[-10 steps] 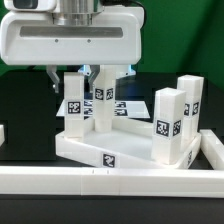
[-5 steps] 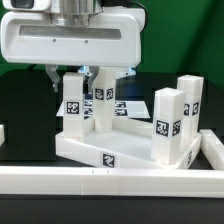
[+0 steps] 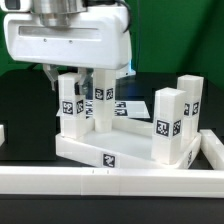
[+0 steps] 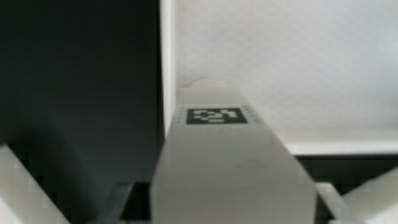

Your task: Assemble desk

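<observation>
White plastic throughout on my screens. Item one: the desk tabletop (image 3: 115, 150), a rimmed rectangular tray lying flat on the black worktop (image 3: 20, 110), tag on its near rim. Item two: four square-section legs standing upright at its corners, each tagged: the near leg on the exterior view's left (image 3: 70, 105), the leg behind it (image 3: 104, 98), the near leg on the exterior view's right (image 3: 167, 122), and the far right leg (image 3: 190, 100). Item three: the tool (image 3: 72, 76), hanging under the arm's broad white housing (image 3: 65, 40) directly over the near left leg. In the wrist view I see that leg (image 4: 222, 160) running up between the two fingers (image 4: 22, 185), which sit close at either side of it, partly closed around it; I cannot tell from these pictures whether the pads actually press on it. Item four: a long white border rail (image 3: 100, 180) along the front, touching or just beside the tabletop's near edge. Item five: green backdrop (image 3: 170, 35) behind the worktop.
</observation>
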Available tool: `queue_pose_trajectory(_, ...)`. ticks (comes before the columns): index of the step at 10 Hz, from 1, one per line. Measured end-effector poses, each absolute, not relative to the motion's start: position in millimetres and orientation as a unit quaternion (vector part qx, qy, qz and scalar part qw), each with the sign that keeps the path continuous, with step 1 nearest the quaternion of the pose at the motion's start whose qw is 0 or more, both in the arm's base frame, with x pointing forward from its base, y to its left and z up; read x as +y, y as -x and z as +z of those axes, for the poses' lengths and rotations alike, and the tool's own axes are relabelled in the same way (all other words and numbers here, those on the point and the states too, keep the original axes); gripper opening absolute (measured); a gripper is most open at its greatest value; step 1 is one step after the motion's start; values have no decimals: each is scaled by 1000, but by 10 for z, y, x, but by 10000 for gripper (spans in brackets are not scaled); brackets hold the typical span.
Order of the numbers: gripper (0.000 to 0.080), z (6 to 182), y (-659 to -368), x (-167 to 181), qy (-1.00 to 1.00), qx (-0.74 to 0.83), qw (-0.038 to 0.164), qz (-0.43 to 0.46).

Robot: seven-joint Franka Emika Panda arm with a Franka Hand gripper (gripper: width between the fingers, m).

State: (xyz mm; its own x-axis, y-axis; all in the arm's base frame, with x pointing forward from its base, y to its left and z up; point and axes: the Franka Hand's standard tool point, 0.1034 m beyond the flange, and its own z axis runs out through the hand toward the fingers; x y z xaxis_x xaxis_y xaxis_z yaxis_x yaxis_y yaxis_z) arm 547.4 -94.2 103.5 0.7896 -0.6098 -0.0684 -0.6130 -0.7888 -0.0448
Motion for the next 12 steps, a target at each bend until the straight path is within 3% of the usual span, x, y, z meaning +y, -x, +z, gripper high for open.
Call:
queue_pose_trajectory(7, 289, 1025, -5492, -897, 787, 616, 34, 32)
queue_pose_trajectory(10, 290, 1024, -5497, -898, 767, 639, 33, 31)
queue_pose_trajectory(12, 602, 999, -5481, -868, 780, 624, 22, 39)
